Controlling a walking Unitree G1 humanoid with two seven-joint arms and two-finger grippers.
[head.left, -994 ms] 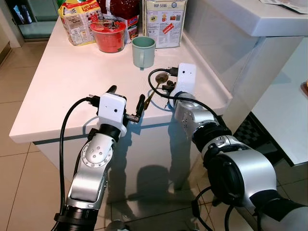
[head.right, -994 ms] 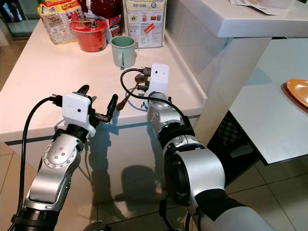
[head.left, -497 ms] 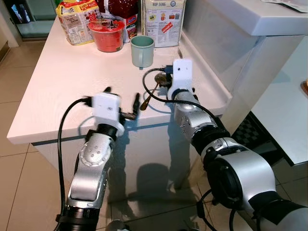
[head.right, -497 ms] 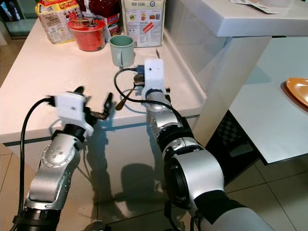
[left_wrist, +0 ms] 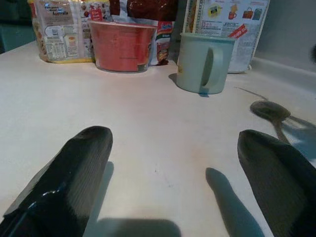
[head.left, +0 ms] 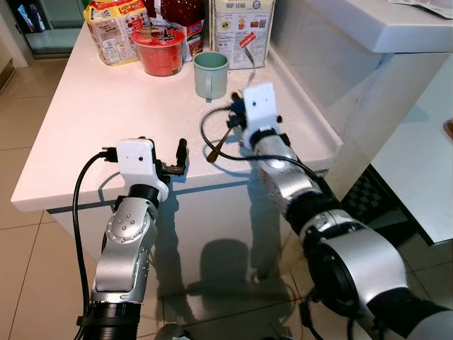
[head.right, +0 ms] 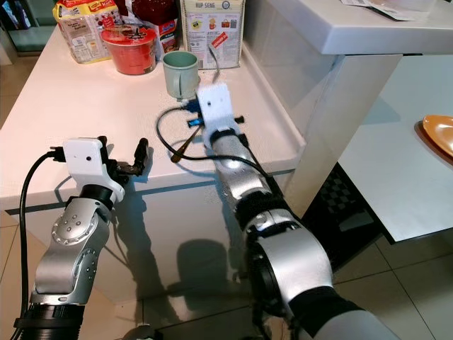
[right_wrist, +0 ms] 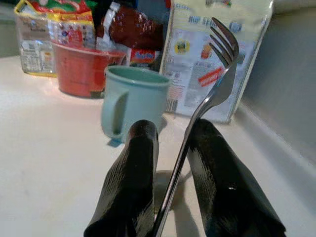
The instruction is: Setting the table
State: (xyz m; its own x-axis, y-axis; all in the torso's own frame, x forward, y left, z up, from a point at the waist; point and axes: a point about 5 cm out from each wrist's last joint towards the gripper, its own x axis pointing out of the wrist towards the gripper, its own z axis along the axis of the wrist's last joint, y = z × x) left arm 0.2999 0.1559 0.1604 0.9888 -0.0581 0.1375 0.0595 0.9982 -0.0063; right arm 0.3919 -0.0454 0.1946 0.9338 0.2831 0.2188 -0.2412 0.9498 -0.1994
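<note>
My right gripper (right_wrist: 173, 129) is shut on a metal fork (right_wrist: 220, 58), gripping its handle so the tines point up. It hovers over the white counter (head.left: 99, 120), just short of the pale green mug (head.left: 211, 74). A brown spoon (head.left: 218, 144) lies on the counter beside and below that gripper, also seen past the left gripper as spoon (left_wrist: 270, 111). My left gripper (head.left: 163, 151) is open and holds nothing. It sits low over the counter's near edge, pointing toward the mug (left_wrist: 205, 61).
A red noodle cup (head.left: 160, 53), snack bags (head.left: 113, 28) and a printed box (head.left: 239, 28) stand at the back of the counter. A raised white wall (head.left: 333, 64) borders it on the right. An orange plate (head.right: 439, 132) sits on a lower table at far right.
My right gripper has moved forward and left toward the mug, carrying the fork upright. My left gripper has shifted left along the counter's near edge.
</note>
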